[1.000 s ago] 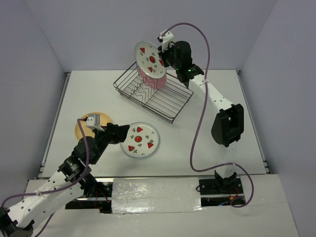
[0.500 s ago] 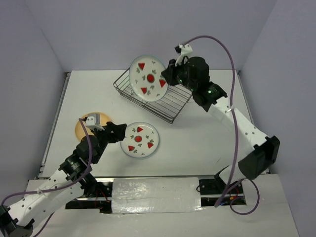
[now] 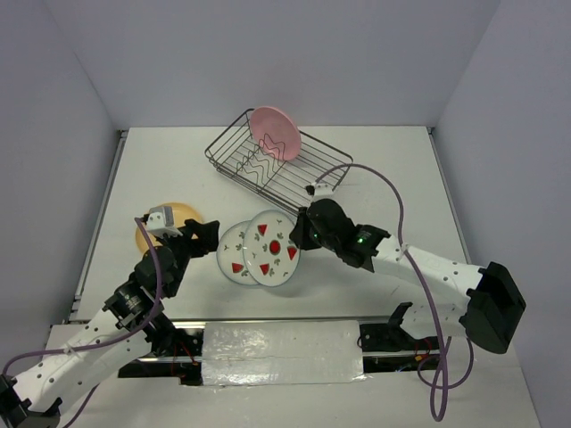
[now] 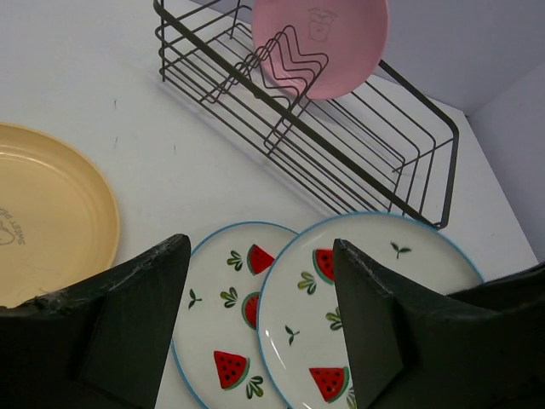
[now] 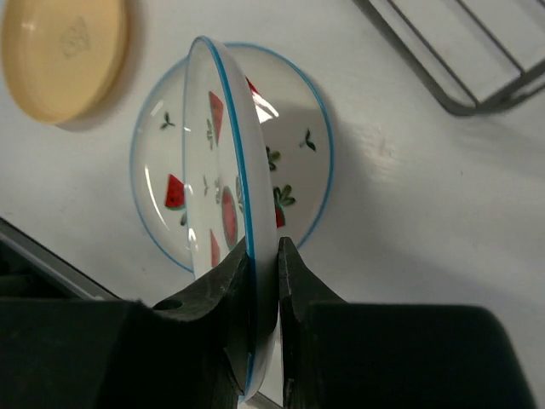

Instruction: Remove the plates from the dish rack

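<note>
The white table (image 3: pixel 393 192) carries three things directly. Seen from above, the dark wire dish rack (image 3: pixel 308 183) stands toward 12 o'clock, set askew to the table's edges. A plain tan-orange plate (image 4: pixel 51 213) lies flat at 9 o'clock, close to the left edge. A printed plate (image 3: pixel 230 254), white with red fruit and green leaves, lies flat at 7 o'clock, just beside the tan-orange one but apart from it. Its 3 o'clock side is covered by a second printed plate (image 3: pixel 275 247), which is tilted; whether that one touches the table cannot be told.
</note>
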{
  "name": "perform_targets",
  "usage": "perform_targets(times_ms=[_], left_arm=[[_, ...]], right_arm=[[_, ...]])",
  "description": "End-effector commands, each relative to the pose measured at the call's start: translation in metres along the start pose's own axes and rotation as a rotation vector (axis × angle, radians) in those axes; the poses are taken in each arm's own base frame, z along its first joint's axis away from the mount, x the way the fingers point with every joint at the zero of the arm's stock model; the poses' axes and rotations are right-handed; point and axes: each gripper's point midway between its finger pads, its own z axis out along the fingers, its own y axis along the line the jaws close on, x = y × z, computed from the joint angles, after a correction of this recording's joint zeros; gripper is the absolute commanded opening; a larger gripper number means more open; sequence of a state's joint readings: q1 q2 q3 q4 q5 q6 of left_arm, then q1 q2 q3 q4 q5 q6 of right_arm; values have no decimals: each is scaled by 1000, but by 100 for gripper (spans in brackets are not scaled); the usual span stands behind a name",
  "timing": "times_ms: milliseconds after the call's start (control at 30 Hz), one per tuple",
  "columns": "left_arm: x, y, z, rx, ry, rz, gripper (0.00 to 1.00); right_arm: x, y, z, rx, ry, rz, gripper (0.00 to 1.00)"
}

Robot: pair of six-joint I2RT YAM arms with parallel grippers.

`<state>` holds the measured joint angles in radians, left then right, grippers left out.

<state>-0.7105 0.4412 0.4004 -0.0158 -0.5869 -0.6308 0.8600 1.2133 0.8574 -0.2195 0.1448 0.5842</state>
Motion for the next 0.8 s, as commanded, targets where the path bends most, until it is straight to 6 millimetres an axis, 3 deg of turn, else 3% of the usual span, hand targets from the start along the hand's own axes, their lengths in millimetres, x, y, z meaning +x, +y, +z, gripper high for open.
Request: perform_targets(times_ms=[0,200,767], left_arm=[[-21,-8,0,5,-51,-11,80],[-21,-7,0,0,-50,-7,80],[-20,-6,1,-5,-47,-3,80]], right_arm=[[-56,54,-16,-187,-239,154,0],[-44,70,-10,-218,-210,187,0],[-14,66,26,-206,-155,289,0]])
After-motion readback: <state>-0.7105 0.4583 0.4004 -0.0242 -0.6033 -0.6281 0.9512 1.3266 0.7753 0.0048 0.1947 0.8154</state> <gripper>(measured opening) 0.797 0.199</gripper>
